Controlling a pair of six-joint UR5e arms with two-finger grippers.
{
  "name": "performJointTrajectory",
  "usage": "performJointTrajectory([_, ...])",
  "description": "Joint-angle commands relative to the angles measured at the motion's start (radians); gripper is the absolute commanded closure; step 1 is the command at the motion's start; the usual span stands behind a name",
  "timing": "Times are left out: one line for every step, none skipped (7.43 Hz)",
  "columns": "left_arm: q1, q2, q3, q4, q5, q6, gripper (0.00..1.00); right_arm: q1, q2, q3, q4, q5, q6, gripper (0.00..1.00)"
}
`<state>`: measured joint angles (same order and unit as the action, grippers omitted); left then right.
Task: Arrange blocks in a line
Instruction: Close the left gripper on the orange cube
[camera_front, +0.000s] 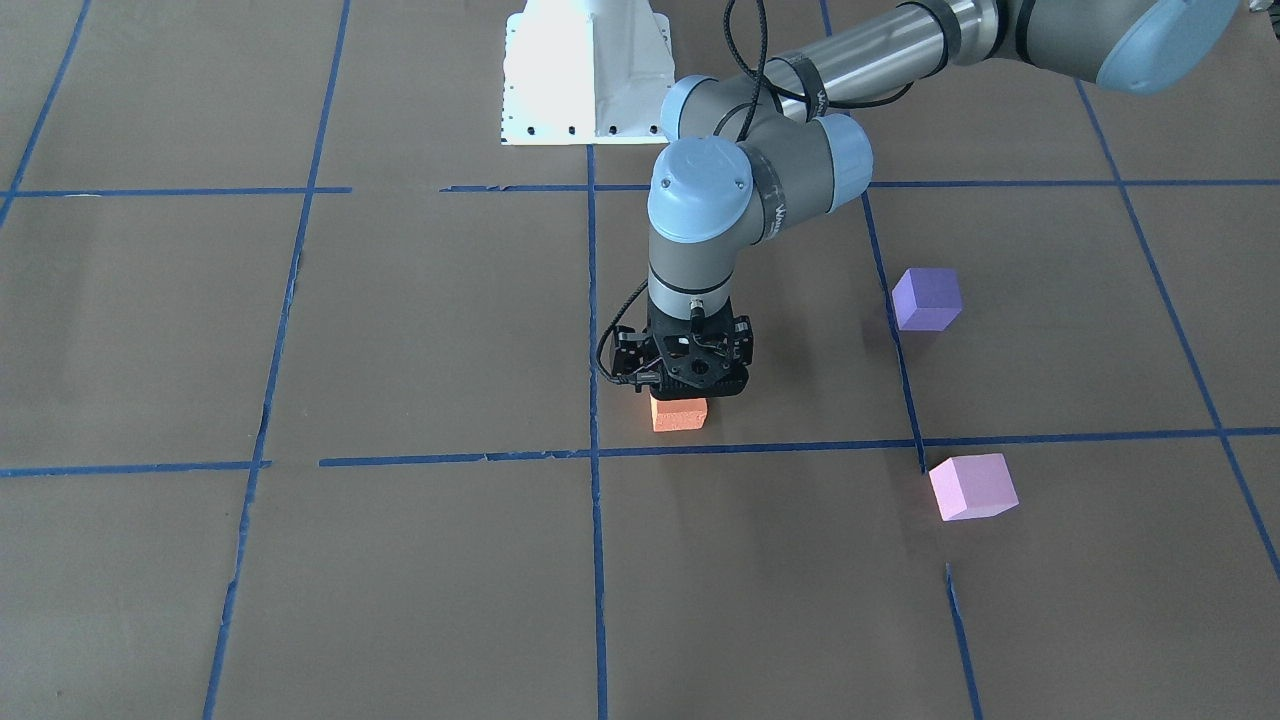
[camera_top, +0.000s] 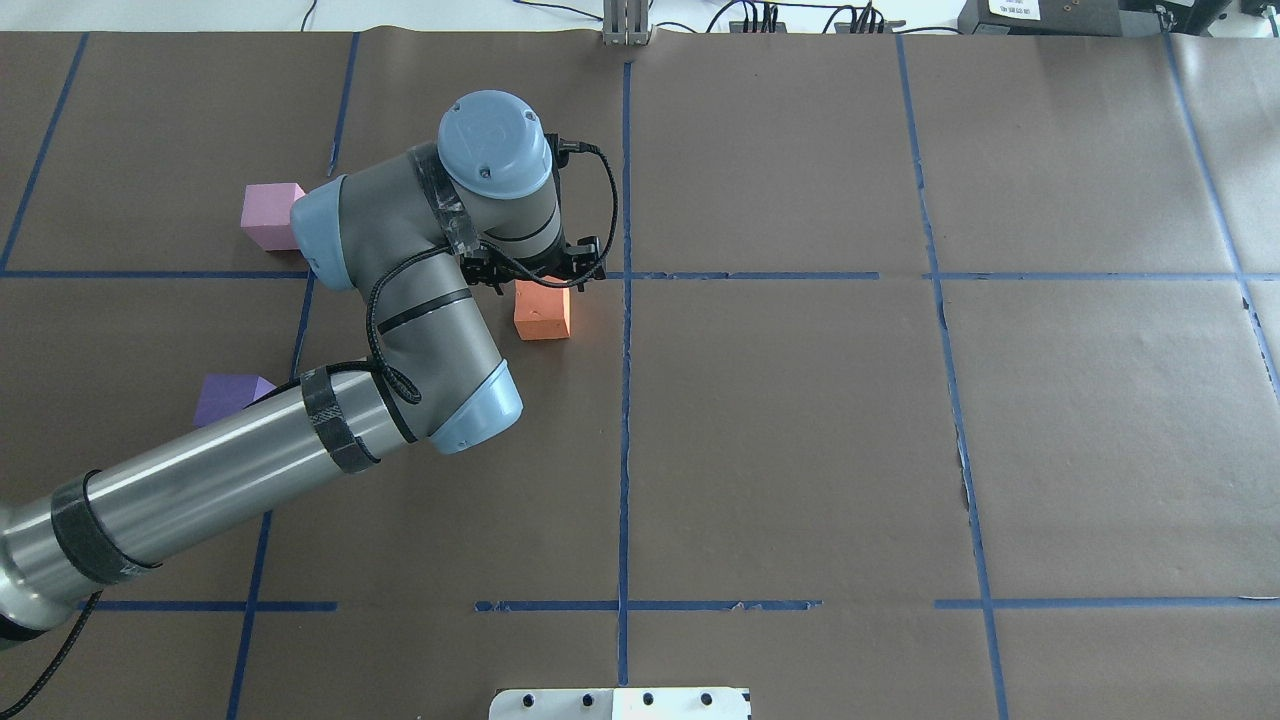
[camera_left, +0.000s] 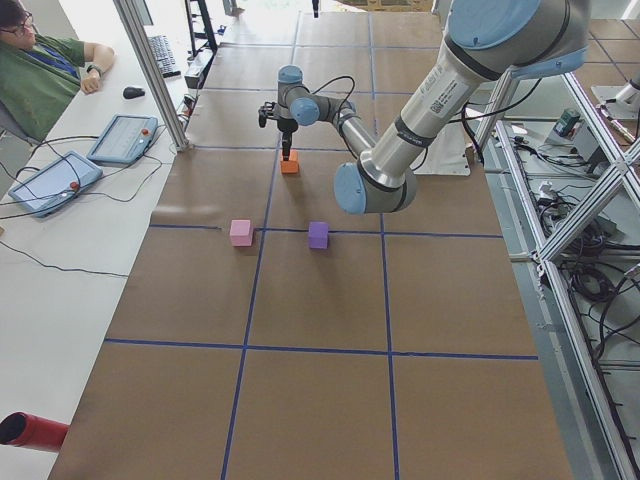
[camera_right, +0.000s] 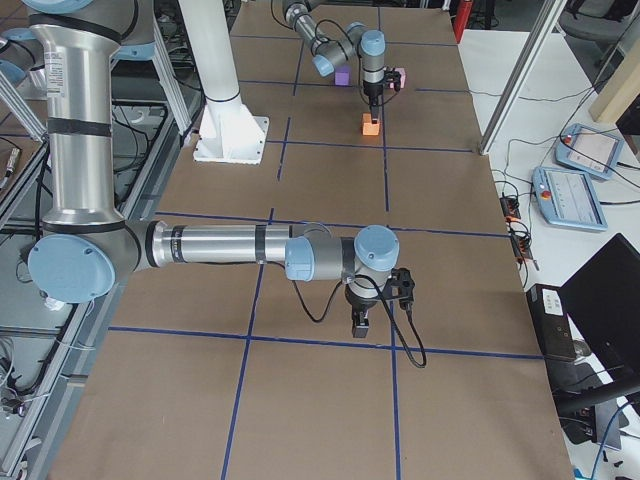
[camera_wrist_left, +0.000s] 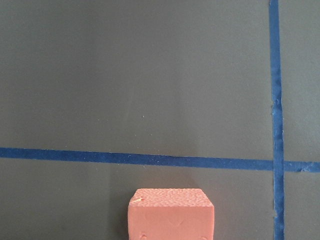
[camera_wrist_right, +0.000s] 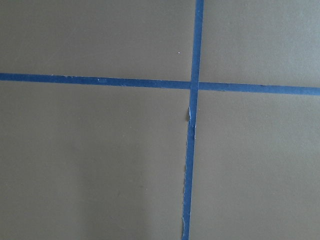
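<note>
My left gripper (camera_front: 681, 396) points straight down over the orange block (camera_front: 679, 413) and is open above it, low over the table beside a blue tape crossing; its fingers are hidden under the hand. The left wrist view shows the orange block (camera_wrist_left: 171, 214) at the bottom edge. The violet-purple block (camera_front: 927, 298) and the light pink block (camera_front: 972, 487) sit apart on the robot's left side of the table. My right gripper (camera_right: 360, 325) hangs over bare paper far from the blocks; I cannot tell if it is open.
Brown paper with a blue tape grid (camera_top: 626, 400) covers the table. The white robot base (camera_front: 585, 75) stands at the table's robot-side edge. An operator (camera_left: 40, 70) sits across the table, with teach pendants (camera_left: 122, 138) beside it.
</note>
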<state>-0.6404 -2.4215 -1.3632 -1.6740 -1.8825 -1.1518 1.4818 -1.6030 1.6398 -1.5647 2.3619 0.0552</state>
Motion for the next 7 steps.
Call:
performJointTrajectory([0.007,-0.001,0.021,-0.015,0.0,-0.002,0.0,0.0,0.0,0.0,0.0,0.0,0.0,0.0])
performJointTrajectory([0.011,-0.001,0.026,-0.015,0.002,-0.003,0.0,0.0,0.001,0.0,0.0,0.0,0.0,0.0])
performJointTrajectory([0.018,-0.002,0.039,-0.026,0.002,-0.008,0.0,0.0,0.0,0.0,0.0,0.0,0.0,0.0])
performJointTrajectory([0.027,-0.002,0.062,-0.056,0.017,-0.02,0.0,0.0,0.001,0.0,0.0,-0.001,0.0,0.0])
performJointTrajectory([0.033,-0.002,0.075,-0.075,0.043,-0.028,0.0,0.0,0.0,0.0,0.0,0.0,0.0,0.0])
performJointTrajectory([0.036,-0.002,0.075,-0.075,0.043,-0.029,0.04,-0.001,0.001,0.0,0.0,-0.001,0.0,0.0])
performJointTrajectory([0.036,-0.002,0.075,-0.075,0.043,-0.028,0.41,0.0,0.002,0.0,0.0,0.0,0.0,0.0])
